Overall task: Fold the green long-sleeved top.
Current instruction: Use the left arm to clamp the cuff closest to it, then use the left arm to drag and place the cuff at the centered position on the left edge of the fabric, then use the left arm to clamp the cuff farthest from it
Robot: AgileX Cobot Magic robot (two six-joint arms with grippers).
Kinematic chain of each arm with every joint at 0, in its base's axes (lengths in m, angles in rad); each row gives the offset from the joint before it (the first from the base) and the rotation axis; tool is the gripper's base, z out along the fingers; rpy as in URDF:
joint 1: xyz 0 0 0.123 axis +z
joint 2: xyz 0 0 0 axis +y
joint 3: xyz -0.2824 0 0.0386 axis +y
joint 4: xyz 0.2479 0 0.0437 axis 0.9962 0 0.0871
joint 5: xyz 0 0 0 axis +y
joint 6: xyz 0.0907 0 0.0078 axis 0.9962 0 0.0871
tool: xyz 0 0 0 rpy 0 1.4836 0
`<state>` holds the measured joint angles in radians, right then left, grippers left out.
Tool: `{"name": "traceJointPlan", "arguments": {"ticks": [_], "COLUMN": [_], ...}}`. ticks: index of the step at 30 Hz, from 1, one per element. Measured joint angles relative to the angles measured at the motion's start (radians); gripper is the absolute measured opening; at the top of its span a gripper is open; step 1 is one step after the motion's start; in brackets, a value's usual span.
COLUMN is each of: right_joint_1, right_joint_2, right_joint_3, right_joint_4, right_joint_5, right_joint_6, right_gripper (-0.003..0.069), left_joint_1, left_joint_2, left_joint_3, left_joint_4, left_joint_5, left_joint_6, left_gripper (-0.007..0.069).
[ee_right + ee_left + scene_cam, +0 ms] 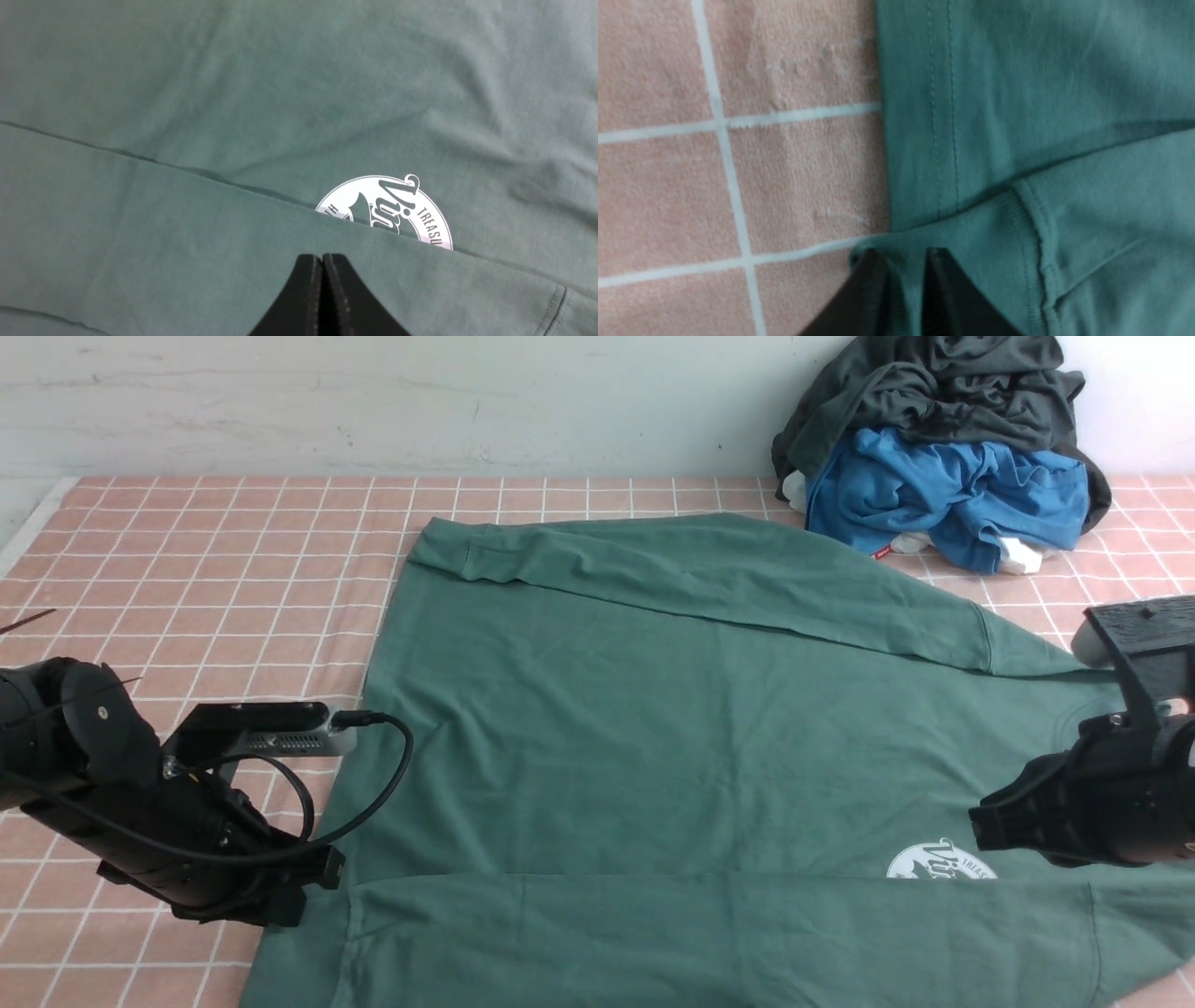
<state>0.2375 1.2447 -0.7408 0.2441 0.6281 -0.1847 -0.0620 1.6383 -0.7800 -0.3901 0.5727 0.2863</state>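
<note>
The green long-sleeved top [653,737] lies spread flat over the middle of the pink checked surface [187,569]. One sleeve [700,579] is folded across its 12 o'clock edge and the other [700,933] across its 6 o'clock edge. The hem faces 9 o'clock and the shoulders 3 o'clock.

The left pincer [902,261] sits at the top's 8 o'clock corner, right at the ribbed cuff [999,242] of the near sleeve. Its jaws stand a narrow slit apart with cuff cloth showing in the gap. Whether they clamp that cloth cannot be told.

The right pincer [322,261] hovers at about 4 o'clock over the near sleeve, its jaws pressed together on nothing. The white round logo [387,210] lies just beyond its tip, half covered by the sleeve's edge.

At 1 o'clock, near the top's far shoulder, a bright blue garment [943,490] lies heaped under a dark grey one [934,383].
</note>
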Motion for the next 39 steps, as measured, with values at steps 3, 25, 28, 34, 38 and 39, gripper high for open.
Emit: {"name": "traceJointPlan", "arguments": {"ticks": [3, 25, 28, 34, 38, 39], "right_joint_1": [0.000, 0.000, 0.000, 0.000, 0.000, 0.000], "right_joint_2": [0.000, 0.000, 0.000, 0.000, 0.002, 0.002], "right_joint_3": [0.000, 0.000, 0.000, 0.000, 0.000, 0.000], "right_joint_4": [0.000, -0.105, -0.105, -0.087, -0.071, -0.071], "right_joint_5": [0.000, -0.020, -0.020, -0.023, -0.039, -0.041], "right_joint_6": [0.000, 0.022, 0.024, 0.026, 0.026, 0.026], "right_gripper": [-0.0014, -0.0014, -0.0014, -0.0014, -0.0014, -0.0014], "left_joint_1": [0.000, -0.087, -0.069, -0.024, -0.003, -0.003], "left_joint_2": [0.000, -0.177, -0.018, 0.301, 0.454, 0.471], "left_joint_3": [-0.003, -0.458, -0.459, -0.641, -0.901, -0.916], "left_joint_4": [0.000, 0.106, 0.106, 0.113, 0.116, 0.116], "left_joint_5": [0.000, 0.015, -0.038, 0.035, 0.110, 0.111], "left_joint_6": [0.000, 0.009, 0.007, -0.048, -0.104, -0.105], "left_gripper": [0.0004, -0.0007, -0.0006, 0.0105, 0.0254, 0.0261]}}
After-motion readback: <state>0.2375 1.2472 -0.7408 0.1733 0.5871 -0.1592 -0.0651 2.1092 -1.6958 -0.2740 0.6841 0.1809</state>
